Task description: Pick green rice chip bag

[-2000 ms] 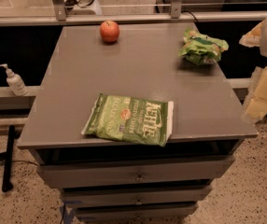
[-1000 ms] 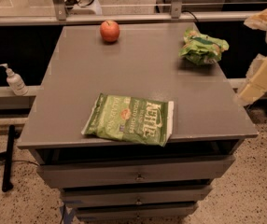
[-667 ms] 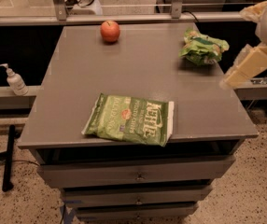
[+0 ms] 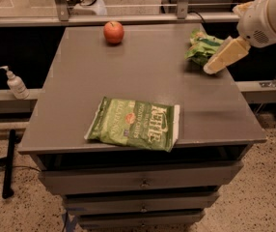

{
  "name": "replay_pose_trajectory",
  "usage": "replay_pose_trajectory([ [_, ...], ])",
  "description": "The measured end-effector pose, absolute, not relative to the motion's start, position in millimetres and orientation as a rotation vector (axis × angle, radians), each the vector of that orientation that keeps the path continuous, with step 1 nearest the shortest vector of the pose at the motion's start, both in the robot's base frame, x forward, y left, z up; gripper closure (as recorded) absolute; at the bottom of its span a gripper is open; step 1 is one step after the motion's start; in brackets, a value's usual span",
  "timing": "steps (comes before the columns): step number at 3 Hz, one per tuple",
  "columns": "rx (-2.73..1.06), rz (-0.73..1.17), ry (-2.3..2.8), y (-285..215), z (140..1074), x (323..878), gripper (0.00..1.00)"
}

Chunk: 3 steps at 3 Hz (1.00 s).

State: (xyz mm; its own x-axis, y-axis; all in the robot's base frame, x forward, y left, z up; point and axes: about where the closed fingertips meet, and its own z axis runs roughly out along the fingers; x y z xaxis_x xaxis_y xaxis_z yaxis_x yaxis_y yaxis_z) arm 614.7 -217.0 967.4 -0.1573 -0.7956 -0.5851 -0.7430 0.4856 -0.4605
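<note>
The green rice chip bag (image 4: pixel 201 45) is small, wrinkly and bright green, and lies at the far right of the grey table top (image 4: pixel 143 76). My gripper (image 4: pixel 221 58), cream-coloured, reaches in from the right on a white arm. It hangs just in front of and over the bag's right part, hiding that side. I cannot tell whether it touches the bag.
A large flat green Kettle bag (image 4: pixel 134 123) lies near the table's front edge. A red apple (image 4: pixel 114 32) sits at the far middle. A soap dispenser (image 4: pixel 14 83) stands on a ledge to the left. Drawers are below the top.
My arm has swung in from the right edge of the view toward the left, bringing the gripper over the table to the small green bag. The objects have not moved.
</note>
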Motion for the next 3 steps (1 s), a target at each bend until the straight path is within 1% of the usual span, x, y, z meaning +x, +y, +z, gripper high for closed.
replay_pose_trajectory([
  [1,-1.227,-0.053,1.948,-214.3,946.2,655.0,0.00],
  [3,-1.168,-0.008,1.998,-206.3,908.6,703.2,0.00],
])
